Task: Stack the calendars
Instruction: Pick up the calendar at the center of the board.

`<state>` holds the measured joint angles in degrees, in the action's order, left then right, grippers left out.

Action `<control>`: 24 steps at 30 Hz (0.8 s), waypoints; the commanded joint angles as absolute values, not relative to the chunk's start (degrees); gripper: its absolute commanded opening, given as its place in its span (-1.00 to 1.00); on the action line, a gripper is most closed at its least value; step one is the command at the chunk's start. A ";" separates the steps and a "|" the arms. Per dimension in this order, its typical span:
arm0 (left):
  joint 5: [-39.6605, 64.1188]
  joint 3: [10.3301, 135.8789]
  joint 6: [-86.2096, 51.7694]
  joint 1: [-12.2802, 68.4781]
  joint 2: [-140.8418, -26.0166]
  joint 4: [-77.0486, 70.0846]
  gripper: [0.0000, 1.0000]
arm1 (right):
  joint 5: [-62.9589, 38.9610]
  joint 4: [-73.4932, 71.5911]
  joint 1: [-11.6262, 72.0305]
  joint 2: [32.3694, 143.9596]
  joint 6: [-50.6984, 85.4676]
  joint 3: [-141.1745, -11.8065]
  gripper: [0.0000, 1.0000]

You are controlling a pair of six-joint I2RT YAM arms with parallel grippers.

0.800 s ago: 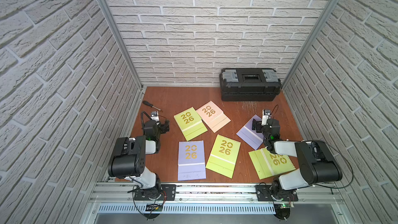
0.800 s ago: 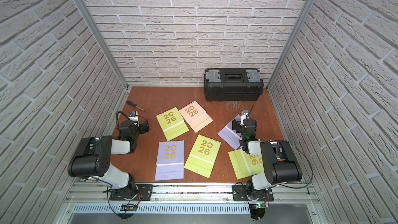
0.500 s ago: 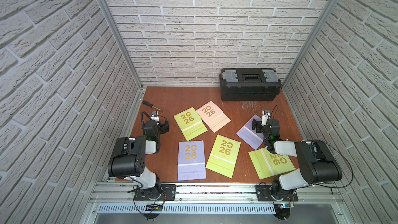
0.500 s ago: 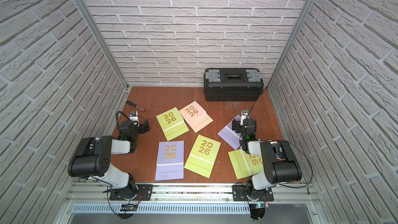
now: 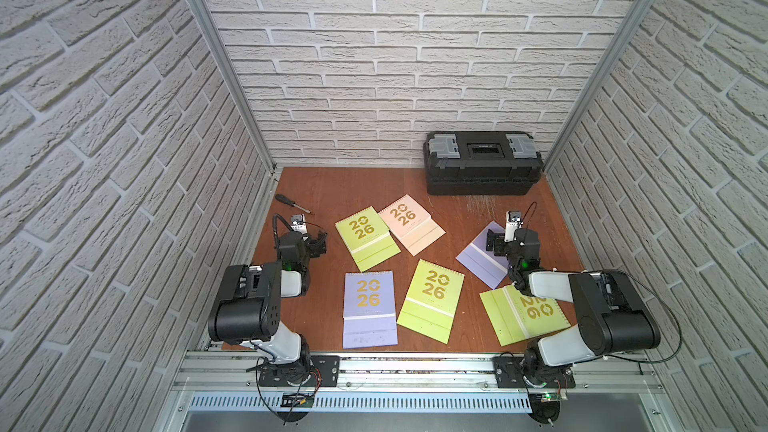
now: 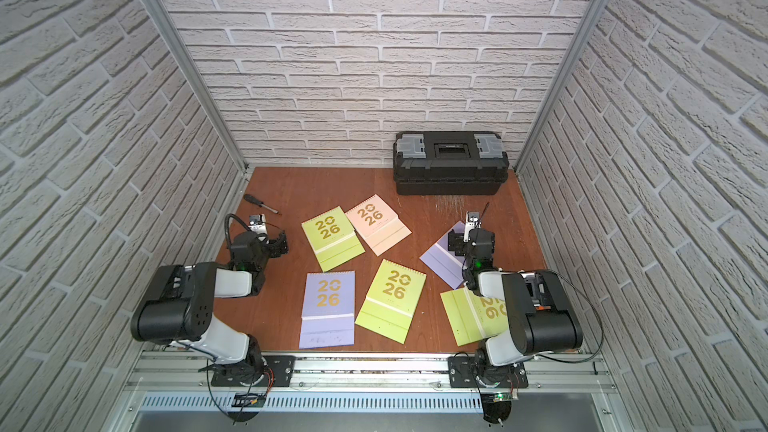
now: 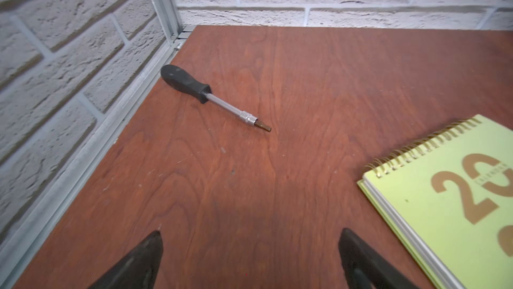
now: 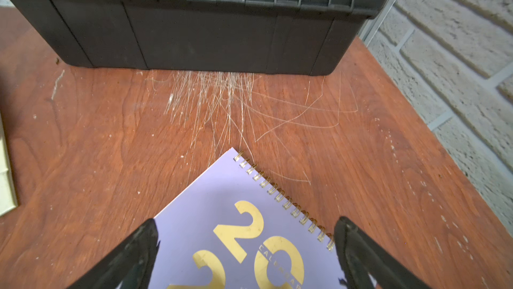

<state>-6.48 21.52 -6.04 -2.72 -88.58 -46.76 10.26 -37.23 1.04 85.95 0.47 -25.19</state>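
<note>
Lavender calendar (image 8: 236, 232) lies flat on the counter (image 8: 83, 134), near the toolbox (image 8: 194, 29), beneath the right end effector (image 8: 247, 225), spread wide and empty; the left end effector (image 7: 249, 233) likewise. Its thin cover could slide rather than lift.

Gold "2026" lettering on all covers: lime green calendars (image 5: 430, 301) three, lavender calendars (image 5: 369, 305) two, peach-pink calendar (image 5: 411, 222) one. Table (image 5: 353, 185) red-brown woodgrain, white-scratched before black toolbox (image 5: 482, 176), grey latches. Screwdriver (image 5: 284, 199) handle black. Walls (image 5: 415, 56) white brick pattern.
</note>
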 commanded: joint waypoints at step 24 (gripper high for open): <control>-10.06 54.22 -45.68 16.23 -58.67 59.32 0.92 | 10.40 41.77 45.75 67.74 51.87 -57.15 0.87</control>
<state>-12.97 56.40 -35.77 14.33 -60.27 51.96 11.42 43.48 39.44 65.84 40.40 -58.96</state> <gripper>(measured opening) 0.965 0.937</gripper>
